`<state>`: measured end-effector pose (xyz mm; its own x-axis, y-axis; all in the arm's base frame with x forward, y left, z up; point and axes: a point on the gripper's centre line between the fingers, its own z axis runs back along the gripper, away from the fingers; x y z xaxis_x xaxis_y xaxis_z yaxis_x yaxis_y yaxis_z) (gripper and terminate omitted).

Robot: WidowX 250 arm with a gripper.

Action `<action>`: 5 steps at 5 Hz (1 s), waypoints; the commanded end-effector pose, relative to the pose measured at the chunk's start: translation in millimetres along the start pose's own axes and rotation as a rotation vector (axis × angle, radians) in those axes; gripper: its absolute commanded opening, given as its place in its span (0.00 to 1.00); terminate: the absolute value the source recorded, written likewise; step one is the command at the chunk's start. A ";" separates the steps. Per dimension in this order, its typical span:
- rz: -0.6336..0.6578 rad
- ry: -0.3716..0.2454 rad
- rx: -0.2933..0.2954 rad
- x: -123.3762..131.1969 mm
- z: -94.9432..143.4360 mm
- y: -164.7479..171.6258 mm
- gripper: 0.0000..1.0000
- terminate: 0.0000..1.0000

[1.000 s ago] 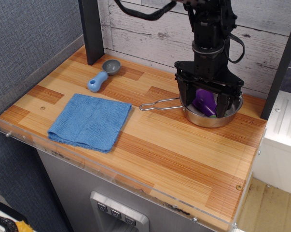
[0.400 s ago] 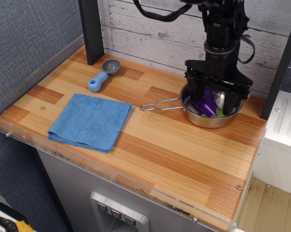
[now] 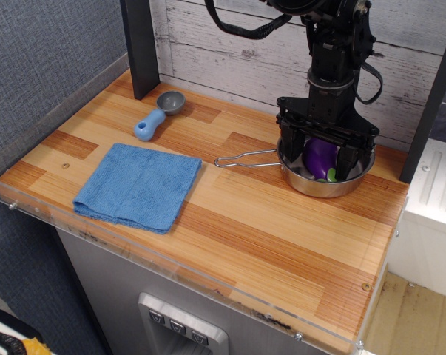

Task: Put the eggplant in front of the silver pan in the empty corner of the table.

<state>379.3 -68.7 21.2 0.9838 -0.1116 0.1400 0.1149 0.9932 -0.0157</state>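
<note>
My claw (image 3: 320,164) hangs over the pan (image 3: 311,185) at about 2 o'clock on the tabletop (image 3: 252,229), fingers (image 3: 291,148) spread wide and reaching down inside the rim. The eggplant (image 3: 320,155) sits in the pan between them, its purple body showing in the gap and its green cap (image 3: 331,175) pointing toward 5 o'clock. I cannot tell whether either finger touches it; the jaws stand apart on both sides of it, not closed on it. The pan's wire handle (image 3: 245,158) sticks out toward 9 o'clock, lying just above the wood.

Well apart from the pan, a blue cloth (image 3: 139,185) lies folded flat at about 9 o'clock. A small grey-and-blue scoop (image 3: 158,115) rests beyond it at 11 o'clock, near a dark post (image 3: 140,48). The near right corner, at 5 o'clock, shows bare planks behind the clear rim (image 3: 208,285).
</note>
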 end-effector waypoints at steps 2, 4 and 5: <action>0.054 0.024 -0.009 -6.7 -13.4 10.2 1.00 0.00; -0.005 0.052 0.014 -9.6 -16.3 14.1 0.00 0.00; -0.044 0.055 0.012 -7.5 -9.8 14.7 0.00 0.00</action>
<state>372.9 -57.8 5.2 0.9836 -0.1651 0.0720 0.1655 0.9862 -0.0003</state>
